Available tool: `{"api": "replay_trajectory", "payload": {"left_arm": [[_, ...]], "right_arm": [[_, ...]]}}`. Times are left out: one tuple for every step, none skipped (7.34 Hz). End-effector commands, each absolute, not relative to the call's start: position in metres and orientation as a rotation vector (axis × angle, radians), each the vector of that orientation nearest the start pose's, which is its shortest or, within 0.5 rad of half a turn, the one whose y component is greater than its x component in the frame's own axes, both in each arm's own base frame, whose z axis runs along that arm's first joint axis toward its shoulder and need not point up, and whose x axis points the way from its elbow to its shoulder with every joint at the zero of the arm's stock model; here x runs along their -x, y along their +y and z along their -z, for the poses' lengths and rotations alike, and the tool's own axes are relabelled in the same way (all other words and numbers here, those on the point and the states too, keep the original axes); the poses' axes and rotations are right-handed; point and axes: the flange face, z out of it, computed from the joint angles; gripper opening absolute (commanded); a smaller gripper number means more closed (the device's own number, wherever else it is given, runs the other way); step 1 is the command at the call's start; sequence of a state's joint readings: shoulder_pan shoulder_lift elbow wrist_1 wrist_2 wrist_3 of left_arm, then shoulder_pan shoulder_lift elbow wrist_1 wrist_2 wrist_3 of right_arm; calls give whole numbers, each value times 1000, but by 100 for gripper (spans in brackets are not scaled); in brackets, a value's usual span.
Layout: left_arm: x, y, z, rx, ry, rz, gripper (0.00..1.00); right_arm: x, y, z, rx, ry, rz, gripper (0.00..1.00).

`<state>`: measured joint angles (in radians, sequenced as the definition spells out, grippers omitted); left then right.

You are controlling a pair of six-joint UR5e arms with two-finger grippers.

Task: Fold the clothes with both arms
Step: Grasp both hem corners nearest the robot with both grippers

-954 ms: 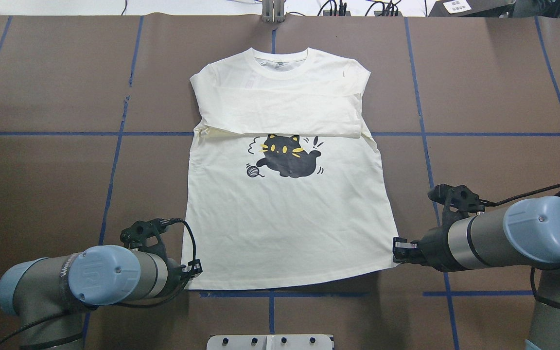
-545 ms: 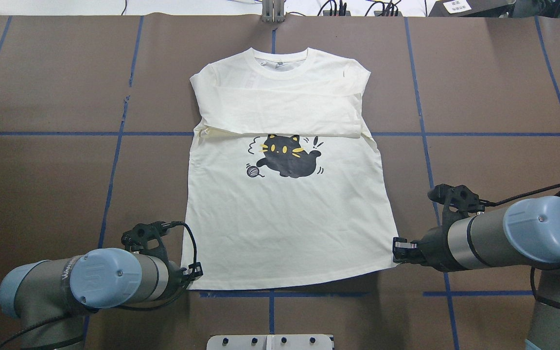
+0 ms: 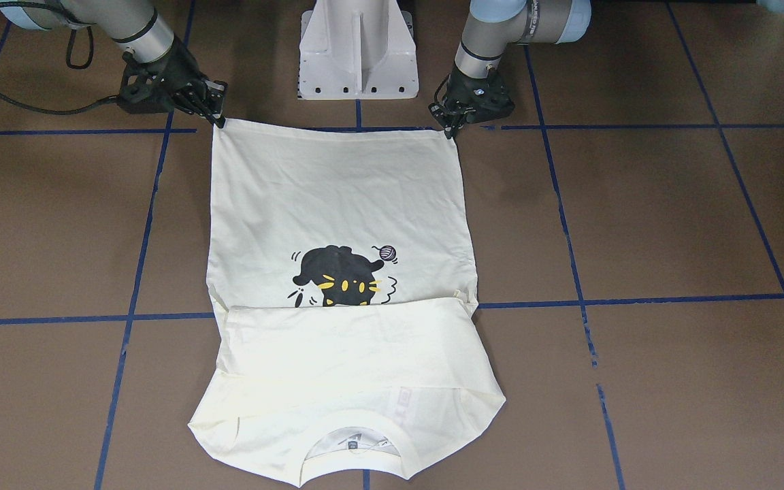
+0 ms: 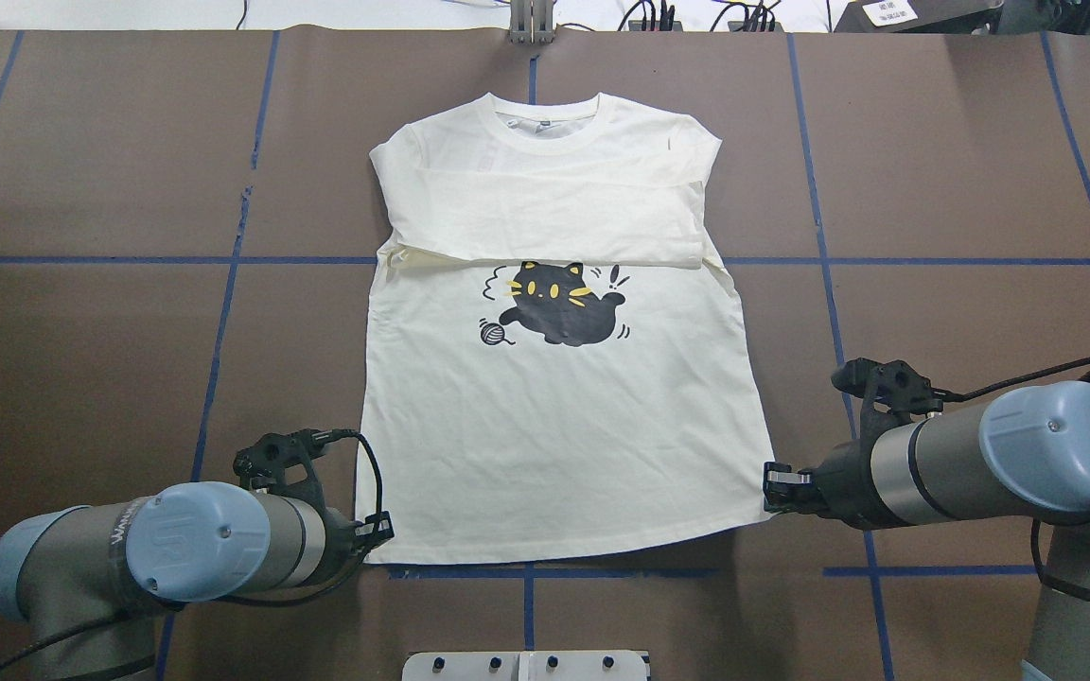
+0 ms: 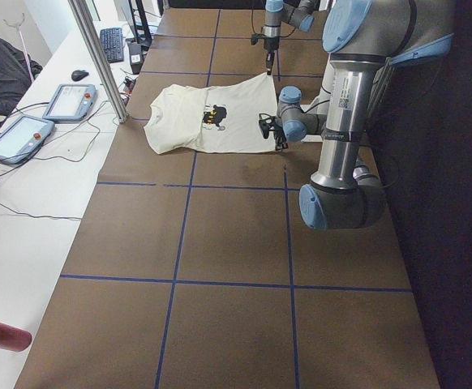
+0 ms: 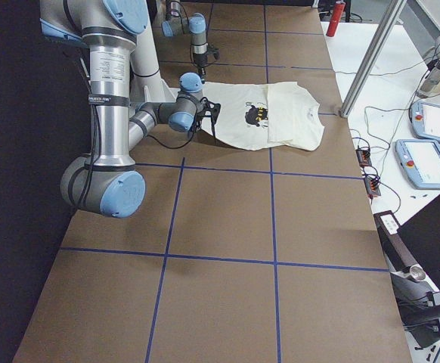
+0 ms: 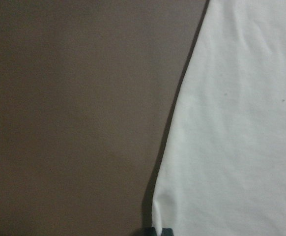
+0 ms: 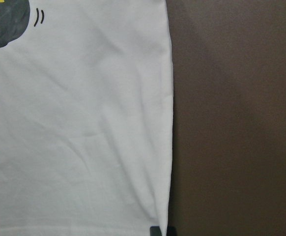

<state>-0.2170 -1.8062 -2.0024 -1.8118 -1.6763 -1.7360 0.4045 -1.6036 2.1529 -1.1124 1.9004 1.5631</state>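
Observation:
The cream-white shirt point(image 4: 554, 426) lies flat, front up, in the middle of the brown table, collar at the far side. Its sleeves are folded across the chest and hide the lettering. The black cat print point(image 4: 559, 303) shows below them. My left gripper point(image 4: 377, 530) is at the near left hem corner, shut on it. My right gripper point(image 4: 772, 487) is shut on the near right hem corner. In the front-facing view the shirt point(image 3: 337, 190) has the left gripper point(image 3: 450, 129) and the right gripper point(image 3: 218, 122) at its top corners. Both wrist views show hem cloth point(image 7: 241, 123) point(image 8: 84, 123) running down to the fingertips.
The white pedestal base point(image 3: 358, 47) stands just behind the hem, between the arms. Blue tape lines point(image 4: 223, 260) grid the brown table. A metal post point(image 5: 98, 57), teach pendants point(image 5: 70, 101) and a red bottle point(image 5: 1, 334) are on the white side table beyond the collar end.
The left arm's elbow has shifted slightly down and to the left. Both grippers stay at the hem corners and the shirt has not moved.

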Motion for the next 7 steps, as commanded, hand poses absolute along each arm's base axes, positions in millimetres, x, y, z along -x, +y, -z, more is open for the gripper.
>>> {"api": "replay_trajectory", "payload": {"left_arm": [[-476, -231, -279, 75, 926, 296, 0], [-449, -224, -256, 44, 949, 233, 0], [-420, -216, -230, 40, 995, 185, 0], [-408, -194, -215, 70, 1002, 110, 0], [-391, -178, -202, 73, 1002, 56, 0], [-377, -155, -196, 98, 995, 6, 0], [-372, -139, -193, 117, 1005, -31, 0]], "right_arm": [[373, -270, -343, 102, -1050, -186, 0], [367, -266, -342, 127, -1055, -175, 0], [364, -253, -341, 154, -1055, -151, 0], [353, -232, -329, 190, -1075, -104, 0], [344, -209, -320, 224, -1083, -74, 0], [343, -186, -312, 278, -1084, -66, 0], [347, -167, -305, 321, -1085, -59, 0]]}}
